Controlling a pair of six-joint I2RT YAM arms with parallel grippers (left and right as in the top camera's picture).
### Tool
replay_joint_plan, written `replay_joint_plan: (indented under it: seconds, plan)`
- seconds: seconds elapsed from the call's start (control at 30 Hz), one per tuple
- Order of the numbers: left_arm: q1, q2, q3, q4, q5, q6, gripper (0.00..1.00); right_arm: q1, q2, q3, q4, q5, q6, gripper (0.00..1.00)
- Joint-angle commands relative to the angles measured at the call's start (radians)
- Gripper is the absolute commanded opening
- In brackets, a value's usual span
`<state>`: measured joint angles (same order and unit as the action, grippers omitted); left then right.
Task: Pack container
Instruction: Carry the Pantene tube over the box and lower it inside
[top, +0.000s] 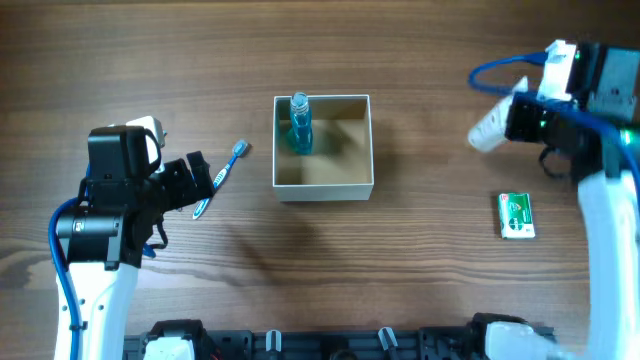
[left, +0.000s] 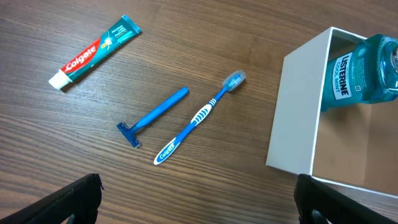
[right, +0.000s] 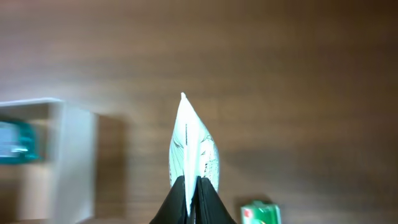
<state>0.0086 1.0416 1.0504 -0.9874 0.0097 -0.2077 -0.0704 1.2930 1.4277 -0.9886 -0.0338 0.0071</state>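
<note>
The container, a square white-walled box with a tan inside, sits mid-table and holds an upright blue-green mouthwash bottle in its far left corner. My left gripper is open and empty just left of the box, above a blue toothbrush. The left wrist view shows the toothbrush, a blue razor, a toothpaste tube, the box wall and the bottle ahead of the open jaws. My right gripper is shut on a white packet, held up at the far right.
A small green and white box lies on the table at the right, and shows in the right wrist view. The container is at the left of that view. The razor and toothpaste are hidden under the left arm in the overhead view.
</note>
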Motion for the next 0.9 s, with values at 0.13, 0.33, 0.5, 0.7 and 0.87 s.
replay_joint_plan:
  seconds: [0.13,0.33,0.5,0.7,0.87]
  plan:
    - [0.006,0.000,0.017,0.003,0.019,-0.010,1.00,0.249,-0.135,0.074,0.054,0.052,0.174,0.04]
    - [0.006,0.000,0.017,0.003,0.019,-0.010,1.00,0.484,-0.076,0.124,0.108,0.197,0.290,0.04]
    - [0.006,0.000,0.016,0.003,0.019,-0.010,1.00,0.639,0.028,0.131,0.198,0.305,0.370,0.04]
    - [0.006,0.000,0.017,0.003,0.019,-0.010,1.00,0.702,0.195,0.131,0.255,0.380,0.441,0.04]
    - [0.006,0.000,0.016,0.003,0.019,-0.010,1.00,0.701,0.312,0.131,0.301,0.377,0.436,0.04]
